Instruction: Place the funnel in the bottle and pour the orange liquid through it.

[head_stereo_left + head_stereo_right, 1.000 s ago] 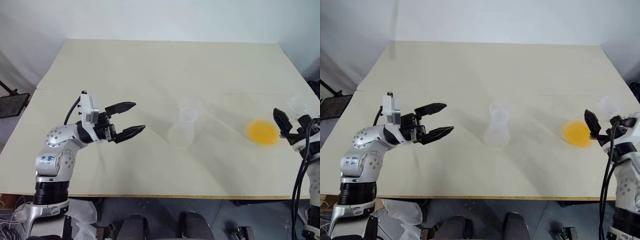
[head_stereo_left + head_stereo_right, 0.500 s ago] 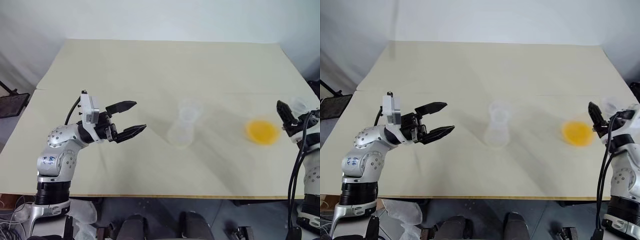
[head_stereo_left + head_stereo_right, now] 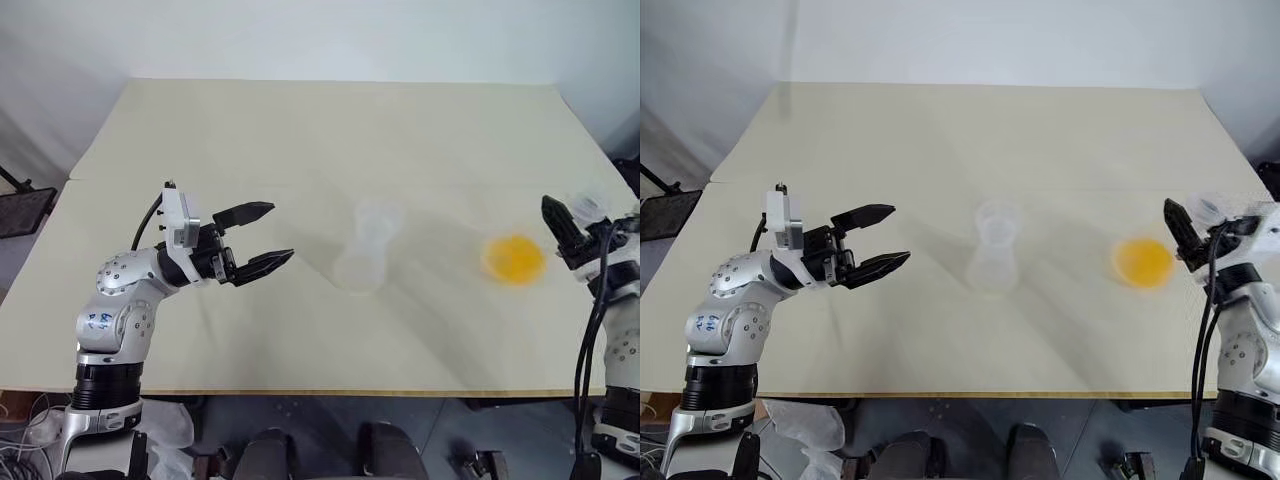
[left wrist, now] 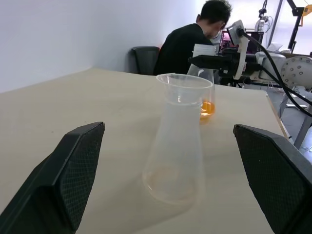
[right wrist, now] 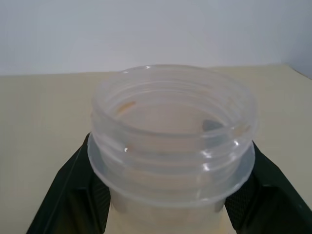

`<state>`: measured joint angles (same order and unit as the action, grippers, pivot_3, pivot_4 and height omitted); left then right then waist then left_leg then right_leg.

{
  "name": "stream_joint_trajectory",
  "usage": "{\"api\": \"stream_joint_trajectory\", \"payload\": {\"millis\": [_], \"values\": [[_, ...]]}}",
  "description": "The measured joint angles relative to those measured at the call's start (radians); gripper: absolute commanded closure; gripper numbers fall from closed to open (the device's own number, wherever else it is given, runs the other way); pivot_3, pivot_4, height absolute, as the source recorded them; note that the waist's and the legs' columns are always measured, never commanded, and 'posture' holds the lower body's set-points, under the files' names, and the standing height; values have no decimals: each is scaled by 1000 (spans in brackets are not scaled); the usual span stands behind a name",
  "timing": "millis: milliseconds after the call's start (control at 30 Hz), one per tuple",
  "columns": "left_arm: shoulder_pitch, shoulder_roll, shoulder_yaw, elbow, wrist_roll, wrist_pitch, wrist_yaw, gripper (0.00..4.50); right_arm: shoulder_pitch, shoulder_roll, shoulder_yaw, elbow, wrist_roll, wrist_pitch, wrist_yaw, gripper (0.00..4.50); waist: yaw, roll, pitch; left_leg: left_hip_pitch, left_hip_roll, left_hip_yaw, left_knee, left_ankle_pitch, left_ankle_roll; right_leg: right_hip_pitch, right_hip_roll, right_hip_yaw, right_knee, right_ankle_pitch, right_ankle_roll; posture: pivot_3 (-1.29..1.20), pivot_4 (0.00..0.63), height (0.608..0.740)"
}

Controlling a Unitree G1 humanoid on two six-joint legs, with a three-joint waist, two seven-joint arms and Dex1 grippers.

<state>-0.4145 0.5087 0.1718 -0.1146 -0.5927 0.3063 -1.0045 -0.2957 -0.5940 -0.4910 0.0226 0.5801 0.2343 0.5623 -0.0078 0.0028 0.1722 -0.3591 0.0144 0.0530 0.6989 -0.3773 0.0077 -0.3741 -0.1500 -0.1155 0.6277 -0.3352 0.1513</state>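
The frosted bottle [image 3: 362, 256] stands upright mid-table. A clear round rim, the funnel [image 4: 184, 83], sits in its neck, with the stem hidden. The orange liquid [image 3: 514, 258] lies in the bottom of a clear flask [image 4: 207, 95] at the table's right. My right gripper [image 3: 572, 225] is shut on that flask's threaded neck [image 5: 173, 126], just under the rim. My left gripper [image 3: 276, 233] hovers open to the left of the bottle, pointing at it, with nothing between its fingers [image 4: 73, 165].
The beige table [image 3: 300, 130] stretches wide behind and in front of the bottle. A person in black [image 4: 192, 44] sits beyond the table's right side, near a dark chair [image 4: 145, 58]. A black object [image 3: 22, 210] lies off the left edge.
My right gripper has shut on the flask's neck and shifted left and slightly up, and the orange liquid has slid left with it. The left arm and bottle have not moved.
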Motion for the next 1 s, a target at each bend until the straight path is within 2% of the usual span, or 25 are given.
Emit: {"api": "stream_joint_trajectory", "payload": {"millis": [233,467,800,1000], "values": [[2,-3,-1,0,1,-18,14,0,-138,-44,176,-167,-110,-10,11,2034,3,0,0,0,0,-1,0,0,0,0,0,-1,0,0,0,0,150,740],[5,-21,-17,0,3,-25,28,0,-261,-128,404,-259,-289,95,4,2034,6,0,0,-7,-1,-5,2,0,0,-2,-1,-6,-1,0,0,0,150,740],[8,-38,-39,0,4,-33,35,0,-264,-171,493,-249,-574,-126,1,2034,3,0,0,-9,-1,-4,2,0,0,-2,-1,-9,-2,0,0,0,150,740],[9,-45,-68,0,6,-33,27,0,-263,-171,534,-220,-669,-290,6,2034,1,0,0,-9,-1,-5,2,0,0,-2,-1,-9,-2,0,0,0,150,740]]}}
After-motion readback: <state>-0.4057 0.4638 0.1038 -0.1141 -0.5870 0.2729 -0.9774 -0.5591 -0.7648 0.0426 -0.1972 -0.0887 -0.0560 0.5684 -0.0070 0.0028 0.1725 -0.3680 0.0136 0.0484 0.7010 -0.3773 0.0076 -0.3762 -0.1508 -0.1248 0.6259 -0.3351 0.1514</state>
